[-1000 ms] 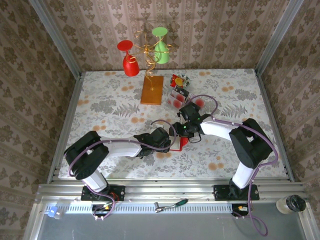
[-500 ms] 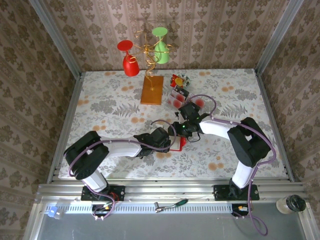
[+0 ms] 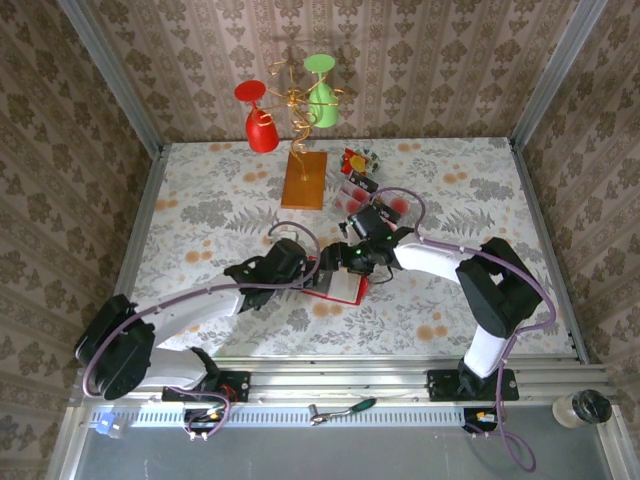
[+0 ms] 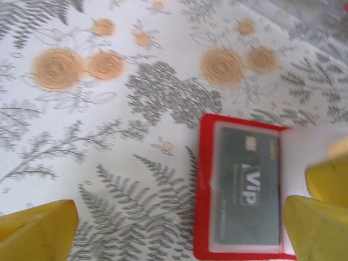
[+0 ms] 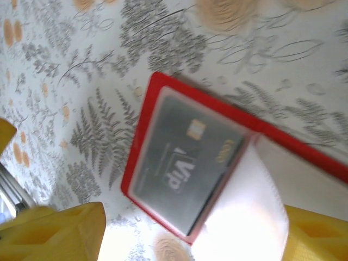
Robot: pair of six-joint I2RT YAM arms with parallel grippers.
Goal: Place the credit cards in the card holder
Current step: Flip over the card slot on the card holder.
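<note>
Your left claw (image 4: 179, 231) hung released over the floral worktop (image 4: 109, 136), its yellow fingers (image 4: 38, 231) spread wide. The card holder (image 4: 239, 201) lay open between them, nearer the right finger, with a grey card (image 4: 247, 190) marked VIP in its clear pocket. Your right claw (image 5: 187, 234) was released too, fingers wide, above the same holder, with a pale blurred flap by its right finger. Beyond the right claw, well apart from the holder, clear packs with red round things lay clustered. Past them sat a crinkled wrapper (image 3: 358, 160), and left of it a wooden slab (image 3: 304, 180) whose gold wire stand (image 3: 295, 100) carried a red glass (image 3: 258, 125) and a green glass (image 3: 322, 100).
</note>
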